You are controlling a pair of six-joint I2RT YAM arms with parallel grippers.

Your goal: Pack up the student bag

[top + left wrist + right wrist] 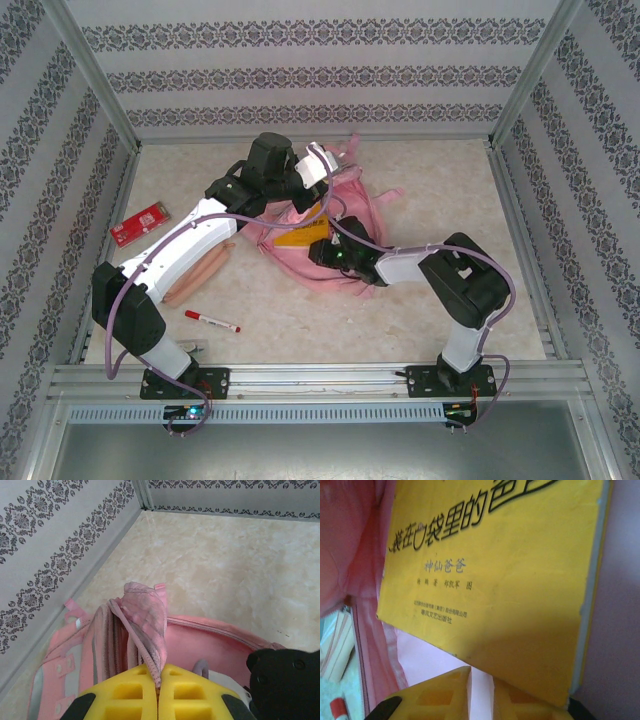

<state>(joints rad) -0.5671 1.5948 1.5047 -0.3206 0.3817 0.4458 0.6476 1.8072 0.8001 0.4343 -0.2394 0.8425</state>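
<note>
Table: pale marble-look top, patterned walls around.
Student bag: pink, mid-table, nearer the far wall.
Book: yellow cover, pink fabric around it.
Left gripper: fingers pressed together, pinching the bag's fabric edge!
Right gripper: at the book's lower edge, grip impossible to tell.

1. Table: pale marbled top.
2. Student bag: pink, lies mid-table.
3. Red packet: flat, near left wall.
4. One tan pencil case: left of bag.
5. Red marker: front-left, just beside the pencil case.
</note>
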